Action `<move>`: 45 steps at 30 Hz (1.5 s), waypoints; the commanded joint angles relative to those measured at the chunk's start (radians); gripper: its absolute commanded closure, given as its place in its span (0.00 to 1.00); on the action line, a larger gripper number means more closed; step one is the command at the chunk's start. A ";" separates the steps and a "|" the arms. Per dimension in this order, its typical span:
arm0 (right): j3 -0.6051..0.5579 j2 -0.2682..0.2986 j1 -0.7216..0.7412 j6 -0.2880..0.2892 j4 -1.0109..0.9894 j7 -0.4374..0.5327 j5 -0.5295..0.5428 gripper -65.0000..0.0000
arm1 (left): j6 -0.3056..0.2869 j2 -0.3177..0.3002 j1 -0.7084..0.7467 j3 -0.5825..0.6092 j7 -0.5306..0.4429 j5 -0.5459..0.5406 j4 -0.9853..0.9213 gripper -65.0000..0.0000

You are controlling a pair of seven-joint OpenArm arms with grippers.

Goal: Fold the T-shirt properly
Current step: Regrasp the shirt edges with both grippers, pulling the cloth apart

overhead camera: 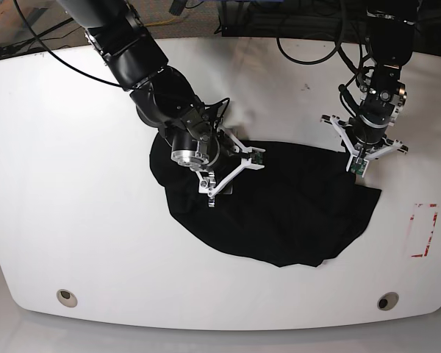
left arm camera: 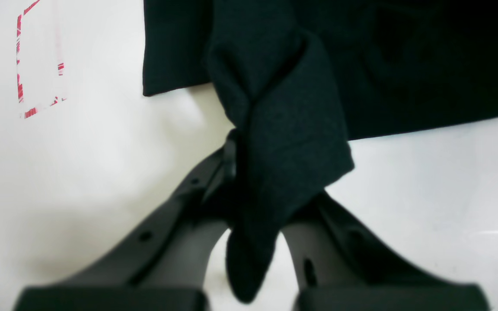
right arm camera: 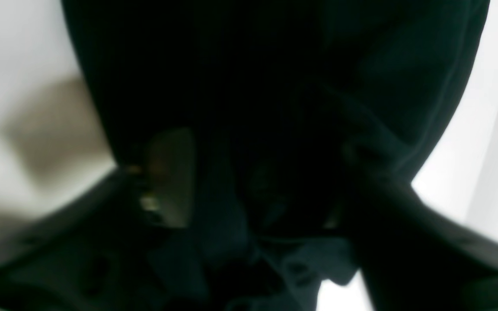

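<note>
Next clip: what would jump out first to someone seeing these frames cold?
A big black T-shirt lies rumpled in the middle of the white table, with both arms down on it. The left pincer is shut on a bunched fold at the shirt's edge near the red-marked rectangle. The right pincer sits over the opposite side, its wrist view filled with dark cloth.

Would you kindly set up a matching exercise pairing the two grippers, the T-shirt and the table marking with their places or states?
Things:
1. left gripper
2. right gripper
3. black soft cloth T-shirt
4. red-and-white striped rectangle marking

States or places:
A. spread in a rumpled heap mid-table
B. shut on a pinch of black cloth
C. on the white table, at the base view's right edge
D. over the shirt's edge on the base view's left, jaws apart

Pairs: 1-B, 2-D, 3-A, 4-C
</note>
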 commanded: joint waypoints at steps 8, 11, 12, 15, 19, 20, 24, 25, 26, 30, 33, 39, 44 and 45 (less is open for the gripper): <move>0.086 -0.012 0.025 -0.009 0.005 0.073 0.002 0.67 | 0.007 -0.008 0.010 -0.002 -0.017 0.002 0.017 0.99; 0.088 -0.011 0.027 -0.009 0.008 0.073 0.006 0.72 | 0.007 -0.008 0.010 -0.002 -0.017 0.002 0.016 0.99; 0.088 -0.009 0.027 -0.009 0.009 0.073 0.006 0.74 | 0.007 -0.008 0.010 -0.002 -0.017 0.002 0.014 0.99; 0.088 -0.009 0.025 -0.009 0.011 0.070 0.002 0.75 | 0.007 -0.007 0.010 -0.002 -0.017 0.002 0.014 0.99; 0.088 -0.009 0.021 -0.009 0.015 0.066 0.002 0.66 | 0.007 -0.007 0.007 -0.002 -0.017 0.002 0.014 0.99; 0.088 -0.011 0.021 -0.009 0.023 0.066 0.002 0.63 | 0.007 -0.007 0.005 -0.002 -0.017 0.002 0.014 0.99; 0.088 -0.011 0.016 -0.009 0.066 0.042 0.008 0.46 | 0.007 -0.007 0.005 -0.002 -0.017 0.002 0.014 0.99; 0.088 -0.011 0.016 -0.009 0.075 0.024 0.009 0.44 | 0.007 -0.007 0.005 -0.002 -0.017 0.002 0.014 0.99; 0.088 -0.011 0.016 -0.009 0.080 0.013 0.009 0.44 | 0.007 -0.007 0.005 -0.002 -0.017 0.002 0.014 0.99; 0.088 -0.009 0.024 -0.009 0.084 0.005 0.009 0.44 | 0.007 -0.007 0.005 -0.002 -0.017 0.002 0.014 0.99; 0.088 -0.005 0.025 -0.009 0.083 0.005 0.009 0.44 | 0.007 -0.007 0.005 -0.002 -0.017 0.002 0.014 0.99; 0.088 0.018 0.027 -0.009 0.080 0.010 0.002 0.44 | 0.007 -0.007 0.007 0.000 -0.017 0.002 0.014 0.99; 0.088 0.020 0.041 -0.009 0.032 0.043 0.002 0.47 | 0.007 0.010 0.007 0.012 -0.017 0.003 0.012 0.99; 0.088 0.018 0.047 -0.009 0.017 0.056 0.002 0.52 | 0.007 0.012 0.007 0.012 -0.017 0.003 0.012 0.99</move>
